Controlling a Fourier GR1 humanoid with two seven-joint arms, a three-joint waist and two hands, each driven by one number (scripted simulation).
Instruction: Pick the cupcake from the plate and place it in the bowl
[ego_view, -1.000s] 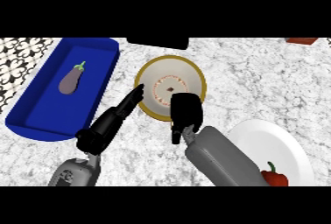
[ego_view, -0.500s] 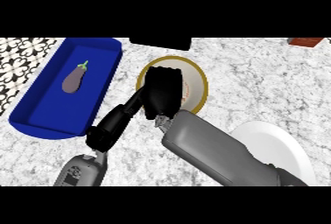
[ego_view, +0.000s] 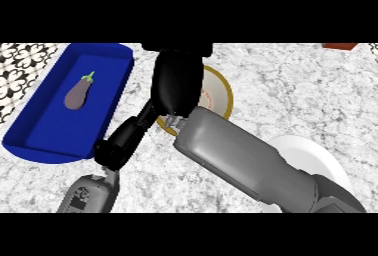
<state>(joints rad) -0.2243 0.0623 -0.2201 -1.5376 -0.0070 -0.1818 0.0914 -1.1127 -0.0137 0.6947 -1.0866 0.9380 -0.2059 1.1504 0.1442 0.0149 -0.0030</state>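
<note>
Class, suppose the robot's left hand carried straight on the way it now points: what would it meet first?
The left hand points up and right. It would probably meet the gold-rimmed bowl first, where the right hand already hangs, though depth is unclear.

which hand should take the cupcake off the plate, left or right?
Right. The right hand is already stretched over the gold-rimmed bowl, where the cupcake is to go. The left hand lies lower, at the bowl's near-left edge beside the blue tray.

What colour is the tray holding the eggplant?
Blue; the tray shows at the head view's left, with the purple eggplant in it.
</note>
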